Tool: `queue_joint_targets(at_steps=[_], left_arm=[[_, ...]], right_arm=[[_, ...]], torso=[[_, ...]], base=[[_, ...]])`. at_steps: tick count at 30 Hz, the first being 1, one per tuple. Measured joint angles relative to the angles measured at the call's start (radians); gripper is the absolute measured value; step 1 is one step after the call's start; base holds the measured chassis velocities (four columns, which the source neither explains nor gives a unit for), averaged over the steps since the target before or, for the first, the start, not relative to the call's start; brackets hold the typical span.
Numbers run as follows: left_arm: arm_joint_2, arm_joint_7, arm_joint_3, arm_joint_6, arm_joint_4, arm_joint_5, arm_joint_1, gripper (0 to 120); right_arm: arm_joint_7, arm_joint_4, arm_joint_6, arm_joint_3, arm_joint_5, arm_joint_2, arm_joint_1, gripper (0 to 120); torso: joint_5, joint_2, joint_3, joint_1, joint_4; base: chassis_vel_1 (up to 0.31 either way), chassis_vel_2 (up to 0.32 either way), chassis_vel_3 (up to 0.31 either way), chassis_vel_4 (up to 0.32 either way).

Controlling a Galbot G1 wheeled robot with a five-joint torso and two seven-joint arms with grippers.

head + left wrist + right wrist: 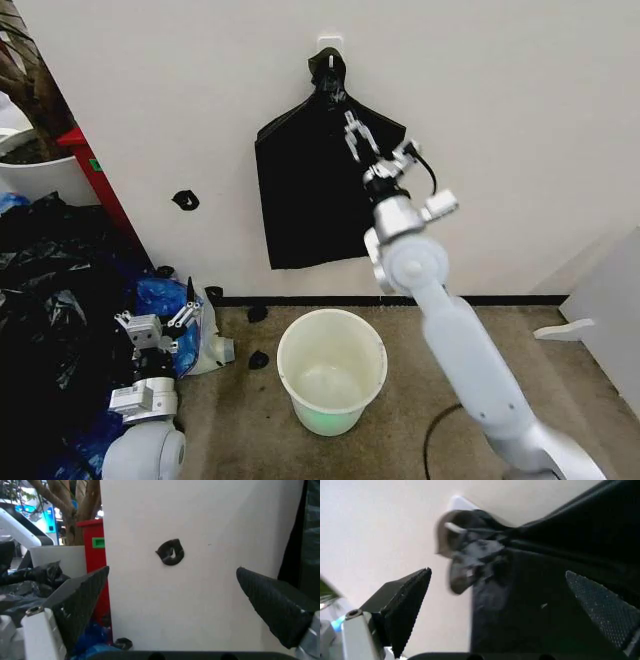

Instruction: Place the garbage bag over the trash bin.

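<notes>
My right gripper [357, 131] is raised high against the wall [520, 120], in front of the upper part of the black bag [300, 200] that hangs flat from a white hook [329, 45]. Its fingers [405, 607] stand wide apart with nothing between them; in the right wrist view the bag's knotted top [475, 555] and the hook [457, 502] lie just ahead of the gap, and I am not touching them as far as I can tell.

My left gripper [172, 318] is raised well above the floor [400, 440] on my left side, beside the heap of black and blue bags [60, 300]. Its fingers [82, 600] are also spread wide and hold nothing. In the left wrist view it faces the wall, where a small black scrap [171, 552] is stuck, with a red stand [95, 566] and a white plant pot [57, 560] off to one side.

The trash bin [331, 370] stands upright on the floor just out from the foot of the wall, below the hanging bag, between my two arms. It is open and uncovered, with no bag on its rim. A few small black scraps [258, 358] lie on the floor between the bin and the heap.
</notes>
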Motion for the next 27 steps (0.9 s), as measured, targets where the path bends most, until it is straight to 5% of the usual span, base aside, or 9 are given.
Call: queue_joint_targets(at_steps=[7,18,27], left_arm=[[0.01,-0.012,-0.001,-0.002,0.013,0.002,-0.014,100],[0.02,-0.028,-0.006,-0.005,0.024,0.003,-0.019,100],[0.021,-0.04,-0.007,-0.01,0.028,0.007,-0.02,100]], right_arm=[[0.024,-0.094,-0.018,-0.003,-0.034,0.031,0.078,100],[0.0,-0.101,-0.021,-0.03,-0.06,0.062,0.109,66],[0.006,-0.11,-0.045,-0.043,-0.096,0.064,0.115,50]], torso=[[0.0002,0.0,0.0,0.0,-0.0001],[0.0003,0.0,0.0,0.0,0.0],[0.0004,0.0,0.0,0.0,0.0]], base=[[0.0,0.0,0.0,0.0],[0.0,0.0,0.0,0.0],[0.0,0.0,0.0,0.0]])
